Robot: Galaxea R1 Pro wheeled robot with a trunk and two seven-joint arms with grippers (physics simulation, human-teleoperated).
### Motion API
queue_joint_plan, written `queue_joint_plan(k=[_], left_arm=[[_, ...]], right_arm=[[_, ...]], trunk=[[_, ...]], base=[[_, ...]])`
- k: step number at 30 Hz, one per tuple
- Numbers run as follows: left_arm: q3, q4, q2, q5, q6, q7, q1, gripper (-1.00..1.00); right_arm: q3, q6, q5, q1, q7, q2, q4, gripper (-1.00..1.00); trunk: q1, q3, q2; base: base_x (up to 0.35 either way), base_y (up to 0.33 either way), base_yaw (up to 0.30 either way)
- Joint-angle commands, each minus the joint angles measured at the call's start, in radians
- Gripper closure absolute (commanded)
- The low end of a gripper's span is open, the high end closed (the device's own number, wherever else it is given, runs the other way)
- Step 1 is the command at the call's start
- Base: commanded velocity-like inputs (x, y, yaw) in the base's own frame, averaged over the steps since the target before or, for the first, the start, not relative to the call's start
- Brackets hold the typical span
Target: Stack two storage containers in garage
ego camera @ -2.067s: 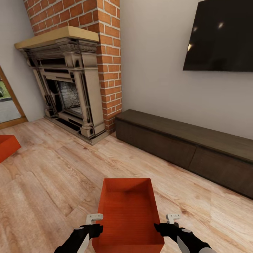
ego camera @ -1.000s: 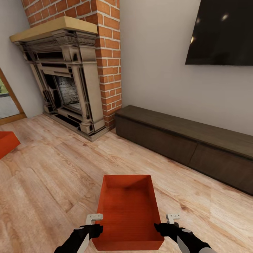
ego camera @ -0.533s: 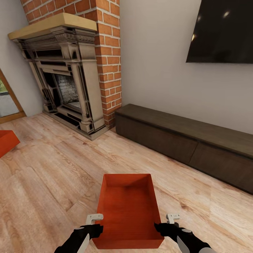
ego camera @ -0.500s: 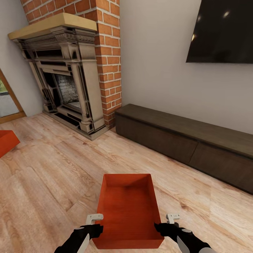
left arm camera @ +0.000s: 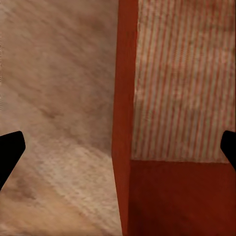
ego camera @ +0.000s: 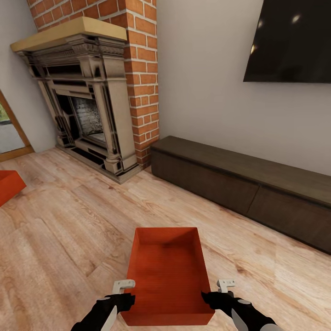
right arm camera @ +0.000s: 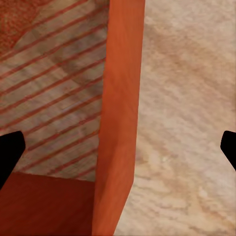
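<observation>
One orange-red storage container (ego camera: 168, 271) rests on the light wood-plank floor of the living room, right in front of me. My left gripper (ego camera: 124, 299) is at its near left corner, open, its fingers straddling the left wall (left arm camera: 125, 98) without touching it. My right gripper (ego camera: 213, 299) is at the near right corner, also open, astride the right wall (right arm camera: 123, 98). The second storage container (ego camera: 7, 185) lies at the far left, cut off by the picture's edge.
A brick fireplace (ego camera: 87, 96) stands at the back left. Along the right wall runs a long dark cabinet (ego camera: 243, 188), with a wall TV (ego camera: 289, 41) above it. A doorway (ego camera: 9, 133) opens at the far left. Bare plank floor (ego camera: 69, 220) lies between the containers.
The camera view shifted slightly over the first second, then held still. Both grippers and the container between them have kept their places.
</observation>
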State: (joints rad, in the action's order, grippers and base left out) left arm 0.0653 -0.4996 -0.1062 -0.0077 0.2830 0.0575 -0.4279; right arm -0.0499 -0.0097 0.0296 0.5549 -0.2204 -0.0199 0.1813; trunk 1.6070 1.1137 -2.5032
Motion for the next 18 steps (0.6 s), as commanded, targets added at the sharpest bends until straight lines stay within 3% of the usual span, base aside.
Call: queue_joint_plan(k=[1,7,8,10,11,18], left_arm=[[0.006,-0.002,-0.001,-0.001,0.006,0.0,0.0,-1.0],[0.005,-0.002,0.0,-0.001,0.005,-0.001,0.0,-1.0],[0.005,-0.002,0.0,-0.001,0.005,-0.001,0.0,1.0],[0.005,-0.002,0.0,-0.001,0.004,-0.001,0.0,1.0],[0.004,-0.002,-0.001,-0.001,0.005,-0.001,0.0,1.0],[0.007,-0.002,0.0,0.001,0.004,-0.003,0.0,1.0]], right_arm=[[-0.005,-0.001,0.003,0.0,-0.005,0.0,0.0,-1.0],[-0.005,-0.003,0.004,0.0,-0.005,0.0,0.0,-1.0],[-0.005,-0.003,0.004,0.0,-0.005,0.0,0.0,-1.0],[-0.005,-0.003,0.004,0.0,-0.005,0.0,0.0,-1.0],[-0.005,-0.004,0.004,0.0,-0.005,0.0,0.0,1.0],[-0.005,-0.002,0.004,0.0,-0.004,0.0,0.0,1.0]], trunk=[[0.0,0.001,0.0],[0.0,0.001,0.0],[0.0,0.001,0.0],[0.0,0.001,0.0],[0.0,0.001,0.0],[0.0,0.001,0.0]], base=[[0.0,0.0,0.0],[0.0,0.0,0.0],[0.0,0.0,0.0],[0.0,0.0,0.0],[0.0,0.0,0.0],[0.0,0.0,0.0]])
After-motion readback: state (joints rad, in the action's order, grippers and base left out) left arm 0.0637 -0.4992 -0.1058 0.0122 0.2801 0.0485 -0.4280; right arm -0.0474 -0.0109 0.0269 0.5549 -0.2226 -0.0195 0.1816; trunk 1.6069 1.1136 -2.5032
